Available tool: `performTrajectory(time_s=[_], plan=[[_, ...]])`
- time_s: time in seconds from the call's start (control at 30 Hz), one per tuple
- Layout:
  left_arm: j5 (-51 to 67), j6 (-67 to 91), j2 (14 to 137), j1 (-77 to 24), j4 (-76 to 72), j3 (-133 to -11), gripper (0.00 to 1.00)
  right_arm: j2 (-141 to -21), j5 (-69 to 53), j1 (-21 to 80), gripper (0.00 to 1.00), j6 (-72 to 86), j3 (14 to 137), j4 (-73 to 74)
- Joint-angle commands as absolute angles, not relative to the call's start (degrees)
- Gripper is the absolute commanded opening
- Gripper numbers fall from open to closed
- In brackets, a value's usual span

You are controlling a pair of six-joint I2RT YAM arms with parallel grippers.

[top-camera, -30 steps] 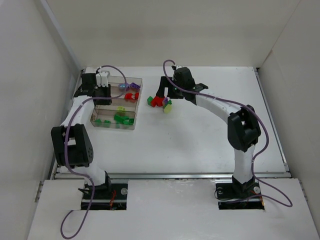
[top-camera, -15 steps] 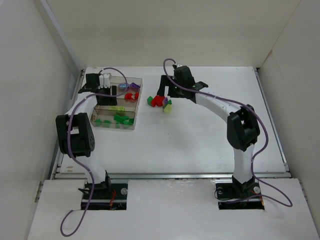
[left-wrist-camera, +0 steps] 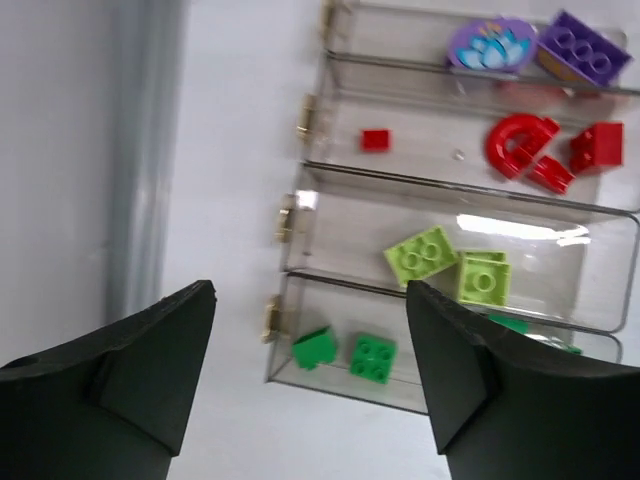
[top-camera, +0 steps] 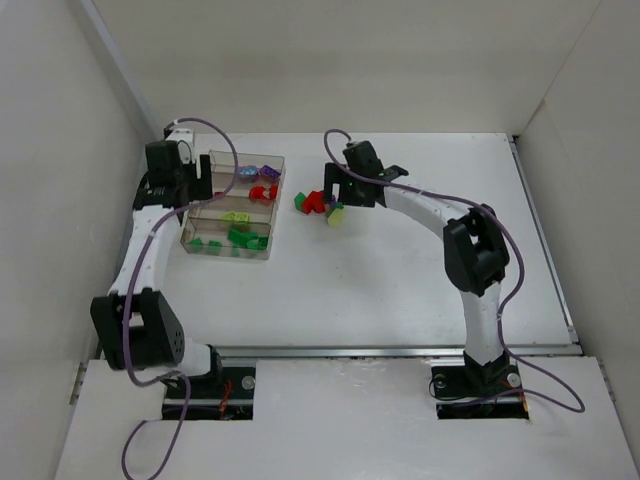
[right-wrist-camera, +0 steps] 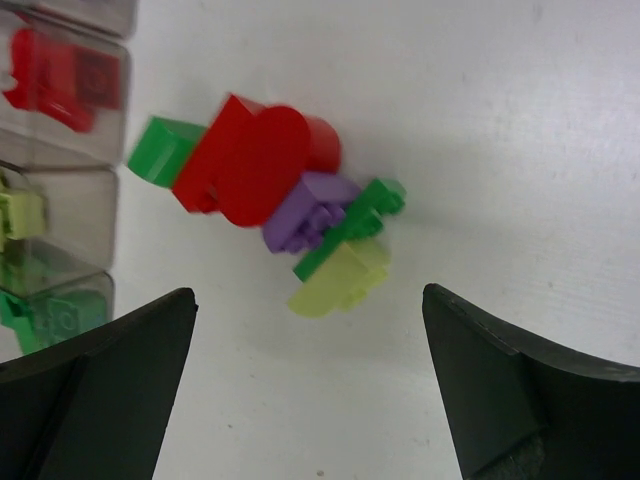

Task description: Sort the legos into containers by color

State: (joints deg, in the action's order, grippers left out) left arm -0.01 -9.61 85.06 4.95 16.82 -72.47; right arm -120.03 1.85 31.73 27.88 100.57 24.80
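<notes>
The clear tray (top-camera: 226,254) lies at the left with four long containers (left-wrist-camera: 330,215). From far to near they hold purple legos (left-wrist-camera: 580,45), red legos (left-wrist-camera: 520,145), lime legos (left-wrist-camera: 425,255) and green legos (left-wrist-camera: 372,357). A small red brick (left-wrist-camera: 375,140) lies alone at the red container's left end. My left gripper (left-wrist-camera: 310,330) (top-camera: 192,186) hovers open and empty beside the tray's left end. A loose pile of legos (top-camera: 318,203) lies right of the tray: a red arch (right-wrist-camera: 250,165), a green brick (right-wrist-camera: 160,150), a purple brick (right-wrist-camera: 305,210), a dark green plate (right-wrist-camera: 350,225) and a lime piece (right-wrist-camera: 340,280). My right gripper (right-wrist-camera: 305,300) (top-camera: 336,192) stands wide open just above the pile, holding nothing.
White walls enclose the table on the left, back and right. The left wall (left-wrist-camera: 60,160) runs close beside the left gripper. The tray's near right corner (right-wrist-camera: 50,300) sits just left of the loose pile.
My left gripper has opened and drawn back leftward from above the tray's end. The right gripper has moved lower over the loose pile and opened a little wider.
</notes>
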Motion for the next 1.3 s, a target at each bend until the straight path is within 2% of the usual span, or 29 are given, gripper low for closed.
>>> performTrajectory(time_s=[0.0,0.13,0.33,0.43,0.57,0.6,0.67,0.7,0.83,1.07,1.2,1.27], plan=[[-9.2,-10.9,76.3,5.0,15.4,-66.4,0.76,-119.1,0.9,30.8,1.00,32.3,95.7,25.2],[-11.3,-11.5,68.6,5.0,13.5,-60.8,0.80,-120.5,1.5,30.8,1.00,35.6,96.1,23.3],[-14.7,-12.1,63.7,5.0,14.3,-58.3,0.83,-127.2,0.9,30.8,0.97,35.1,101.7,26.5],[-14.7,-12.1,63.1,5.0,13.8,-57.0,0.84,-128.2,0.9,30.8,0.90,35.1,101.7,26.5],[-14.0,-12.1,63.1,5.0,13.8,-57.0,0.84,-130.1,0.3,30.8,0.70,35.1,102.2,27.2],[-14.0,-12.1,63.1,5.0,13.8,-57.0,0.83,-130.1,0.3,30.8,0.53,35.1,102.2,27.7],[-13.4,-12.1,63.1,5.0,14.3,-57.0,0.82,-129.3,0.3,30.8,0.38,35.1,101.2,27.7],[-13.4,-11.6,63.1,5.0,14.3,-57.0,0.82,-128.6,0.3,30.8,0.26,35.1,99.4,27.2],[-12.4,-11.1,63.1,5.0,14.3,-57.0,0.78,-123.1,0.3,30.8,0.00,33.8,92.9,22.1],[-4.1,-13.0,66.0,4.3,17.9,-61.1,0.75,-112.6,-0.4,30.8,0.00,27.0,84.3,15.8],[4.4,-19.8,67.4,3.0,21.5,-68.2,0.73,-102.9,-6.0,30.8,0.00,18.6,78.1,9.8],[12.9,-23.0,68.7,1.7,25.3,-71.0,0.71,-98.9,-6.9,31.6,0.00,10.8,75.7,9.1]])
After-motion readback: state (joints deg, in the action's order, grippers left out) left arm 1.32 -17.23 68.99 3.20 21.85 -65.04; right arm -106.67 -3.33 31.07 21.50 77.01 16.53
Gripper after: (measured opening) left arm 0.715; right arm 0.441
